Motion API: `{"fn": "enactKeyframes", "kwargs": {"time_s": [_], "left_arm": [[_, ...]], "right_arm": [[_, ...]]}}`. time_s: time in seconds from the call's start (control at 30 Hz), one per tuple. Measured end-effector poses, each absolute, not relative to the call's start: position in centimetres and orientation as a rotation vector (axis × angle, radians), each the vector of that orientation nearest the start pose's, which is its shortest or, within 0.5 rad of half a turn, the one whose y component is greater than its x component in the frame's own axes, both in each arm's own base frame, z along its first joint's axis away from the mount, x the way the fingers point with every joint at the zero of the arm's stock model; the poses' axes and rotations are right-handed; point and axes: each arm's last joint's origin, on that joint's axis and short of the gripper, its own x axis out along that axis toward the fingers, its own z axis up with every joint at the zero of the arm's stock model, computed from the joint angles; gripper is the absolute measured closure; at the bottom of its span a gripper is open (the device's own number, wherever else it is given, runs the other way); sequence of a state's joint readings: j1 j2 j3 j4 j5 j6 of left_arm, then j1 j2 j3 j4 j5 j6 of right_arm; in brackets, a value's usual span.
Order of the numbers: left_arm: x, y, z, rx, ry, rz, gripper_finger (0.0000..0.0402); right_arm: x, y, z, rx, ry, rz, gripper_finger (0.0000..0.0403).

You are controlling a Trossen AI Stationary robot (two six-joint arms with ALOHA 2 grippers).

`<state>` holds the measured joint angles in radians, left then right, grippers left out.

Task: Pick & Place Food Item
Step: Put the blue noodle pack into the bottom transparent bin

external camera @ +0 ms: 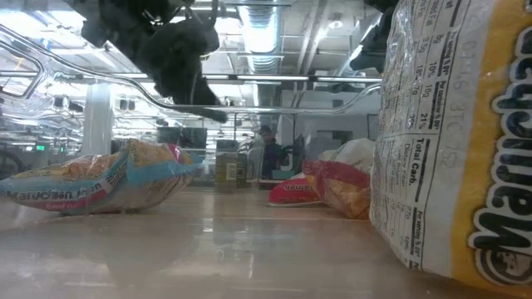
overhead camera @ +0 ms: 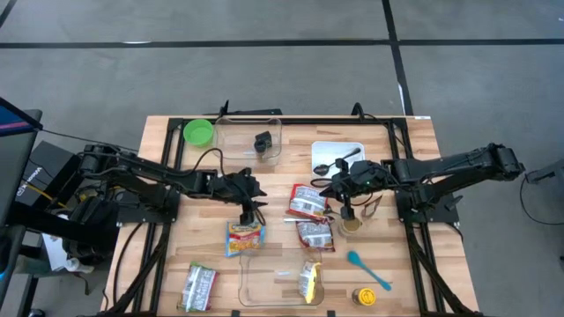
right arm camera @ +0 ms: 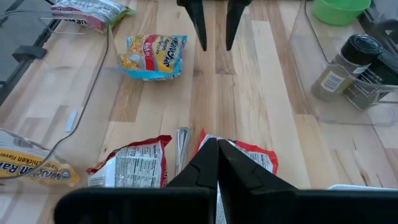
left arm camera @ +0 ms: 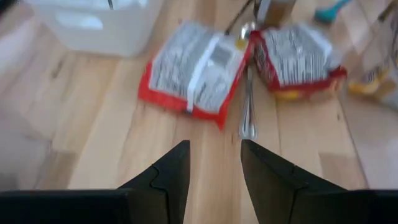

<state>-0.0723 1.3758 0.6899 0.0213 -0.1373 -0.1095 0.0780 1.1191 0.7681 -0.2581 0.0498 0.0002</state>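
I am seeing the left gripper (overhead camera: 250, 210) hanging over bare wood just above the blue-and-yellow noodle packet (overhead camera: 245, 236), its fingers (left arm camera: 166, 180) standing part-way apart and holding nothing. That packet is lying flat near the table's (overhead camera: 159, 264) middle, beside the clear tray (overhead camera: 264, 283). Two red noodle packets (left arm camera: 198, 70) are lying ahead of the left fingers with a spoon (left arm camera: 247, 93) between them. I am seeing the right gripper (right arm camera: 216, 163) sitting pinched together and empty above those red packets, near the white tray (overhead camera: 338, 151).
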Motion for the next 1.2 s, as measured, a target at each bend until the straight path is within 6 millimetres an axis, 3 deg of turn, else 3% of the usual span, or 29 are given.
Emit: {"fn": "enactKeyframes", "kwargs": {"time_s": [0.33,0.67,1.2], "left_arm": [[26.6,-2.1,18.7,-0.099,0.766,-0.083,0.0266],[26.0,-2.1,17.7,-0.101,0.786,-0.088,0.0266],[24.9,-2.3,15.6,-0.123,0.662,-0.165,0.0266]], "right_arm": [[23.4,1.7,25.8,-0.039,0.607,0.027,0.0403],[23.4,1.7,25.8,-0.039,0.607,0.027,0.0403],[23.4,1.7,25.8,-0.039,0.605,0.027,0.0403]]}}
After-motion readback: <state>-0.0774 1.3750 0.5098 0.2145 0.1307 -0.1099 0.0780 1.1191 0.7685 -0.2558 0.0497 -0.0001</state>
